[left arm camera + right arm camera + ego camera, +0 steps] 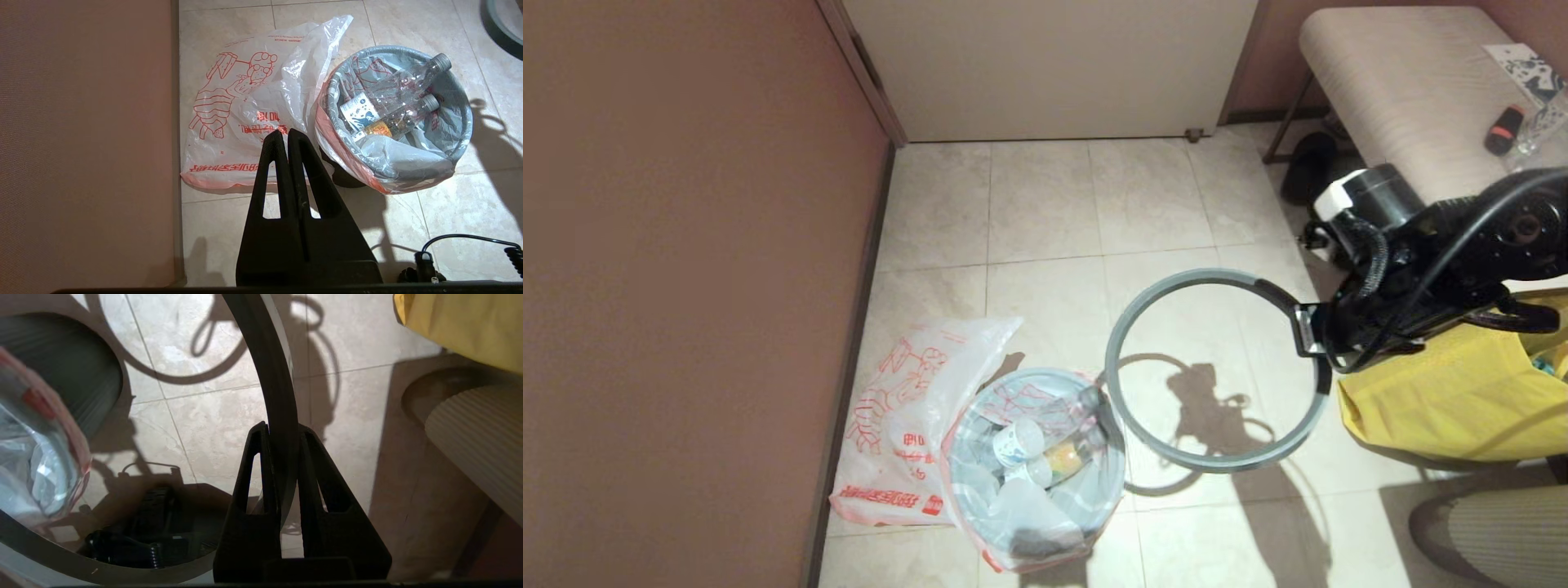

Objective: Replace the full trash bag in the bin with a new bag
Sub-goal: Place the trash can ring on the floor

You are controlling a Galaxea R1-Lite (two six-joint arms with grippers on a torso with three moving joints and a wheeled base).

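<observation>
- brown wall (pixel 686 286) on the far left; tiled floor (pixel 1045 212) beside it, pale door (pixel 1045 65) at the back
- new bag (pixel 898 425), white with red print, lies flat on the floor against the wall; its edge touches the bin
- left gripper (pixel 285 136) hangs above the new bag's near edge; fingers pressed together, holding nothing
- bin (pixel 1036 469) stands just right of the new bag; black body barely shows under the liner
- full trash bag (pixel 980 523) sits in the bin, pink-red rim folded over the outside; clear plastic bottles (pixel 1054 445) and crumpled plastic inside
- grey hoop (pixel 1217 367) is off the bin, up in the air to its right, tilted; shadow on the tiles beneath
- right gripper (pixel 282 435) clamps the hoop's band between both fingers, at the hoop's right side
- yellow bag (pixel 1462 400) on the floor right of the hoop, partly under the right arm
- padded bench (pixel 1405 90) at the back right
</observation>
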